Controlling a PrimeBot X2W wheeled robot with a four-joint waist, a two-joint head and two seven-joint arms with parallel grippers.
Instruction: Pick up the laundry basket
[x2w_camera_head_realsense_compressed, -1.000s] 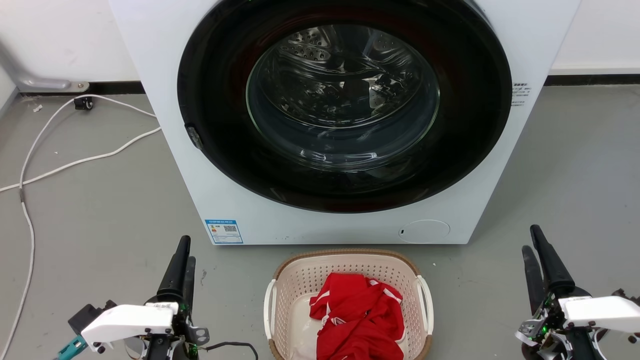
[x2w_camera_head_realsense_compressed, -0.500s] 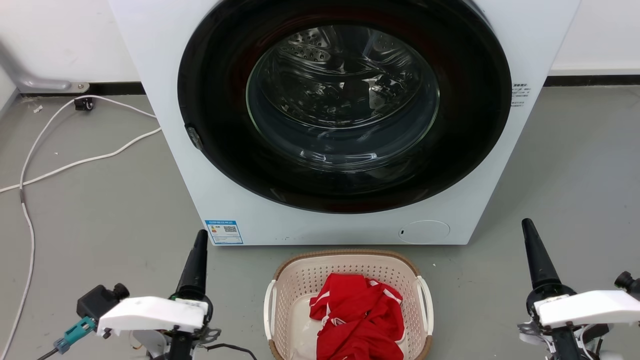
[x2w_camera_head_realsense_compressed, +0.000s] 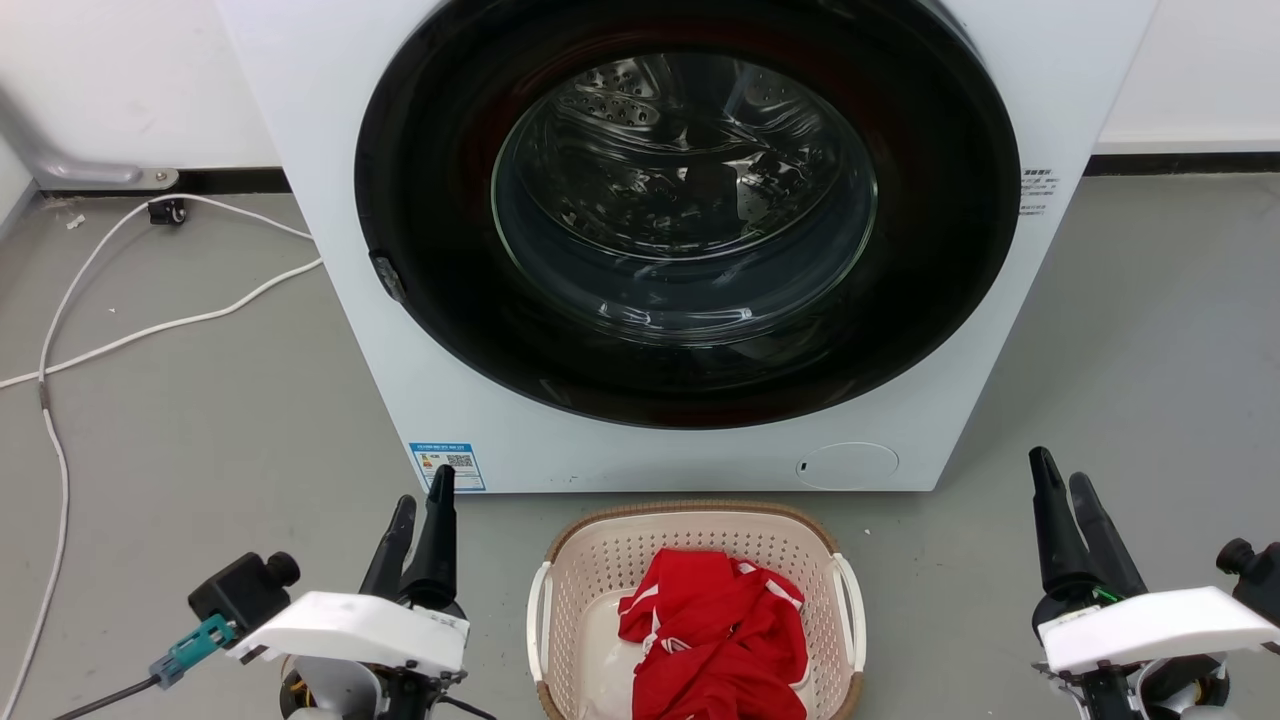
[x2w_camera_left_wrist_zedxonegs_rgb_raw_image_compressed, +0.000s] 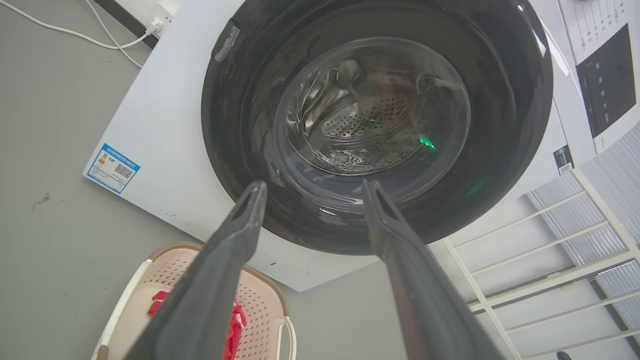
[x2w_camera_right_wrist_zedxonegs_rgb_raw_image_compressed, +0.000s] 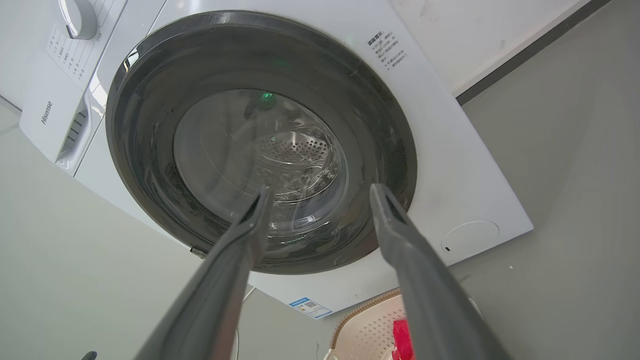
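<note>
Left hand (x2w_camera_head_realsense_compressed: 422, 492) and right hand (x2w_camera_head_realsense_compressed: 1060, 470) hover spread and empty on either side of the laundry basket (x2w_camera_head_realsense_compressed: 600, 560), which stands on the floor (x2w_camera_head_realsense_compressed: 200, 450) before the washing machine (x2w_camera_head_realsense_compressed: 700, 455); the reach is only beginning, and next each should, I think, descend to its white side handle (x2w_camera_head_realsense_compressed: 541, 620).

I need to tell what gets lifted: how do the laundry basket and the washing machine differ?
The laundry basket is far smaller than the washing machine. The basket is cream with perforated walls and a brown rim; the machine is smooth white with a dark round door. The basket holds a red garment; the machine's drum looks empty. Both stand on the grey floor.
</note>
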